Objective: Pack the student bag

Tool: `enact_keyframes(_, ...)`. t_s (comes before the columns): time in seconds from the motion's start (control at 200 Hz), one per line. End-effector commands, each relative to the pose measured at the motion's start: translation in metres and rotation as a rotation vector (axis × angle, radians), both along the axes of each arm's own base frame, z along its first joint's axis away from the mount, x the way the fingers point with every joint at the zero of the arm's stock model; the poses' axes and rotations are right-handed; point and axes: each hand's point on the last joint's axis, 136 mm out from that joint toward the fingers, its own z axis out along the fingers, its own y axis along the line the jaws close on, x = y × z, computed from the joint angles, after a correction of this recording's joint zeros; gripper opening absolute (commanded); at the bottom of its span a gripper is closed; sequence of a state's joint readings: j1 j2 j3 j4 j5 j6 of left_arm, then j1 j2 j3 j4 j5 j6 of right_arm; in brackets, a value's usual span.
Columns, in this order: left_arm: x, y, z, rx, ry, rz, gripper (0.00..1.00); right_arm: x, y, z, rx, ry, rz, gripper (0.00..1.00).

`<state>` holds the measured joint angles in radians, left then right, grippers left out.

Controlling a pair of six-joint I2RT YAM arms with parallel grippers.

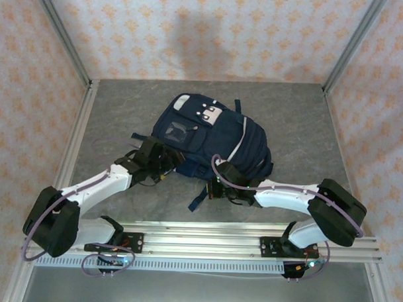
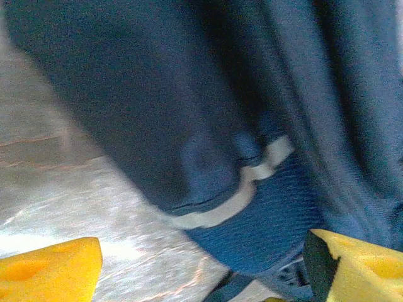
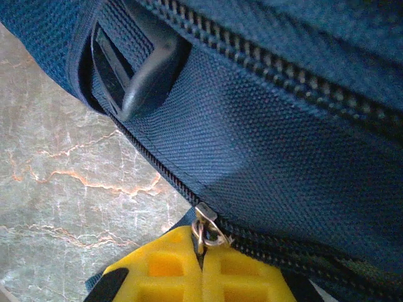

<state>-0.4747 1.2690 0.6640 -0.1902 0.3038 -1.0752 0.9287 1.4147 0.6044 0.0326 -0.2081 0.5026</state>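
The bag lies flat in the middle of the counter, a little toward the back edge, with both arms reaching to its near side. The right fingers are pressed together on the small metal zip pull at the bag's near edge. They pinch it only at their tips, just below a black buckle. The left fingers are spread wide and hold nothing. They hover close to the bag's near left corner, where a grey stripe crosses the fabric; that view is blurred, so I cannot tell whether they touch the cloth. The step in hand looks like working the zip, and I cannot tell from here whether it stands open or closed. The main risk is the pull slipping out, since it is thin, smooth and caught by so little of the pads. A second risk is the whole bag sliding over the smooth counter when the right arm draws on the zip, because the left fingers have not pinned or gripped the fabric to resist. The soft cloth could also bunch ahead of the slider and jam it, more so where the zip curves round the corner by the buckle.
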Motion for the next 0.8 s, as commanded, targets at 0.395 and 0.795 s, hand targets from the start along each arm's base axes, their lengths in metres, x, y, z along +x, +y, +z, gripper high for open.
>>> enact_keyframes(0.395, 0.029, -0.002, -0.03, 0.114, 0.065, 0.052, 0.57, 0.005, -0.038, -0.011, -0.175, -0.016, -0.105, 0.0)
enact_keyframes(0.795, 0.026, 0.026, -0.04, 0.193, 0.109, 0.081, 0.55, -0.008, -0.086, -0.016, -0.303, -0.037, -0.159, 0.0)
